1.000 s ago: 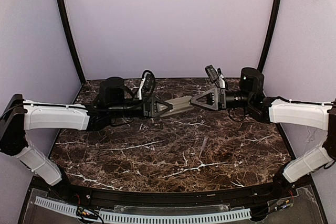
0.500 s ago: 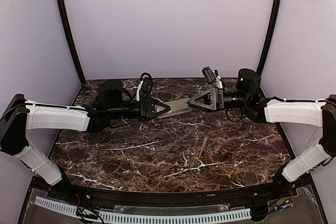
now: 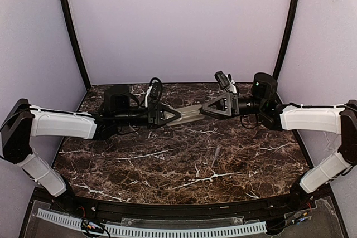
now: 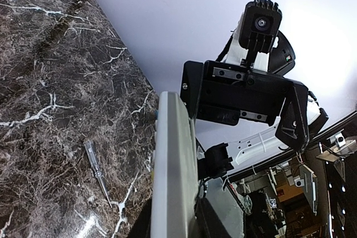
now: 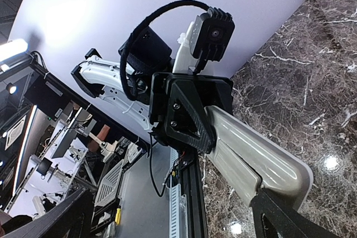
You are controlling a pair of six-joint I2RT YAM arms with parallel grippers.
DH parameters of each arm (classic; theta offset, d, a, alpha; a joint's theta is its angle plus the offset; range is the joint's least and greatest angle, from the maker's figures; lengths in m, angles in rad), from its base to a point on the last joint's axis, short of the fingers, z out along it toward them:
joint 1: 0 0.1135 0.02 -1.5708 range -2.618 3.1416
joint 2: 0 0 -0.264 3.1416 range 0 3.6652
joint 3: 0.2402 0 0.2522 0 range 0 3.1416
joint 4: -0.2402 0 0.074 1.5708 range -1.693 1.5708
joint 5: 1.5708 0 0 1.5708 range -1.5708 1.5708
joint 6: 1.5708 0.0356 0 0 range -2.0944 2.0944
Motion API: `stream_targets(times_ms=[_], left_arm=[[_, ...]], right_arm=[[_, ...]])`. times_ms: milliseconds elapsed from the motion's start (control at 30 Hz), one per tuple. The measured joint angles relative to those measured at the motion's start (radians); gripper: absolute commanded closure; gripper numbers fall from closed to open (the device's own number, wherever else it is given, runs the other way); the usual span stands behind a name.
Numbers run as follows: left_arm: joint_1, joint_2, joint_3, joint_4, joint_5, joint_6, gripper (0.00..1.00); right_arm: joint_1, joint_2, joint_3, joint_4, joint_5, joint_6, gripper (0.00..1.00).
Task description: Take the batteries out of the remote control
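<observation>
Grey remote control (image 3: 191, 113) aloft in left gripper (image 3: 172, 115), right gripper (image 3: 208, 108) spread

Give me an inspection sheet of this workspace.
Surface: dark marble table, white veins.
Job's things: remote held in the air between the arms, grey side showing; batteries: nothing seen.
Clutter: thin pen-like screwdriver lying on the table.
Tools: left tool shut on the remote; right tool open around its other end.
Cables: black loop at the left wrist.
Surroundings: plain lilac walls.
</observation>
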Motion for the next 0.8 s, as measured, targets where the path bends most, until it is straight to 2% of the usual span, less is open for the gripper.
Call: stream_targets(times_ms=[800], left_arm=[[0.003,0.010,-0.031,0.019,0.000,0.016,1.00]], right_arm=[[0.000,0.028,-0.002,-0.001,-0.019,0.024,0.01]])
